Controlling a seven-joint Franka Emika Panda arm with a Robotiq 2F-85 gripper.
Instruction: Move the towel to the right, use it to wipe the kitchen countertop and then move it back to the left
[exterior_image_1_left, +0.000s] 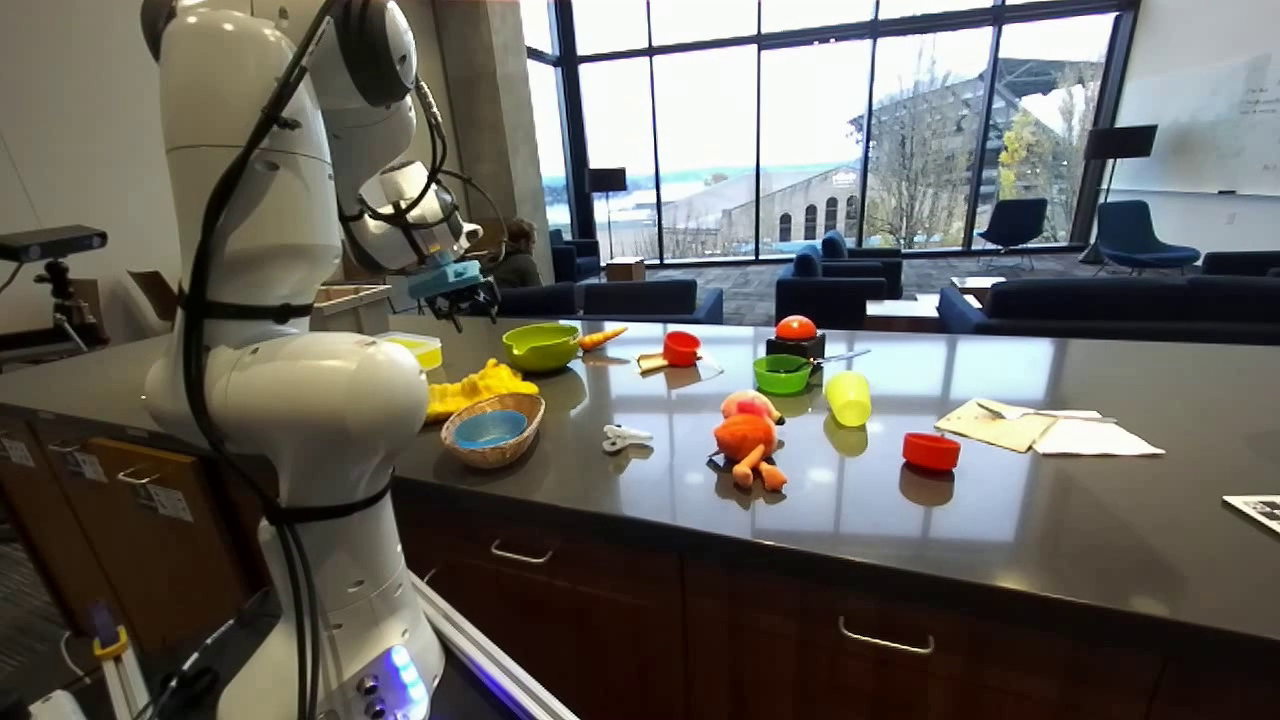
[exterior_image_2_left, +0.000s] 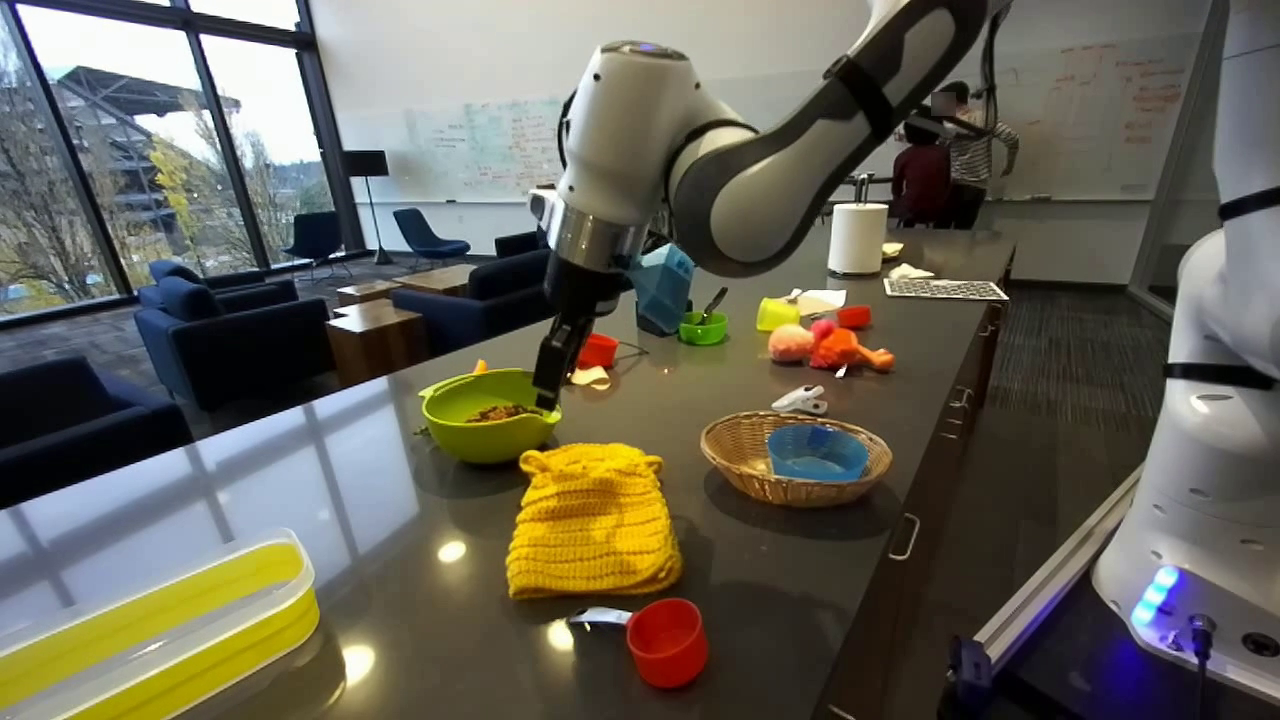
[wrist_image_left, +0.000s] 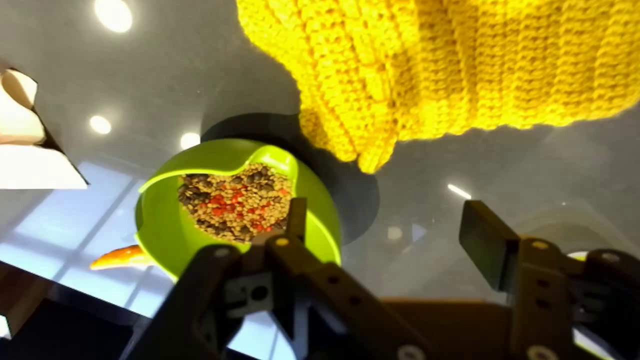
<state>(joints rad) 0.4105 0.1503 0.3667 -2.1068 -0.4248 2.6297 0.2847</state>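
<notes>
The bright-yellow knitted towel (exterior_image_2_left: 597, 525) lies bunched on the dark glossy kitchen countertop (exterior_image_2_left: 420, 610), between the green bowl and the wicker basket. In an exterior view the arm and basket partly cover the towel (exterior_image_1_left: 485, 385). Up close, the wrist view has the towel (wrist_image_left: 450, 65) across its top, cut off by the frame. My gripper (wrist_image_left: 387, 227) is open, its fingers wide apart with the bowl's rim and bare counter visible between them. It hangs above the counter by the bowl's rim, apart from the cloth; in an exterior view the gripper (exterior_image_2_left: 553, 380) points downward.
The green bowl (exterior_image_2_left: 480, 440) of small grains sits right beneath one finger. Around the towel stand a wicker basket (exterior_image_2_left: 735, 470) with a blue bowl, a red measuring cup (exterior_image_2_left: 668, 645) and a yellow-sided container (exterior_image_2_left: 220, 655). An orange toy (exterior_image_1_left: 748, 437) and several cups lie farther along.
</notes>
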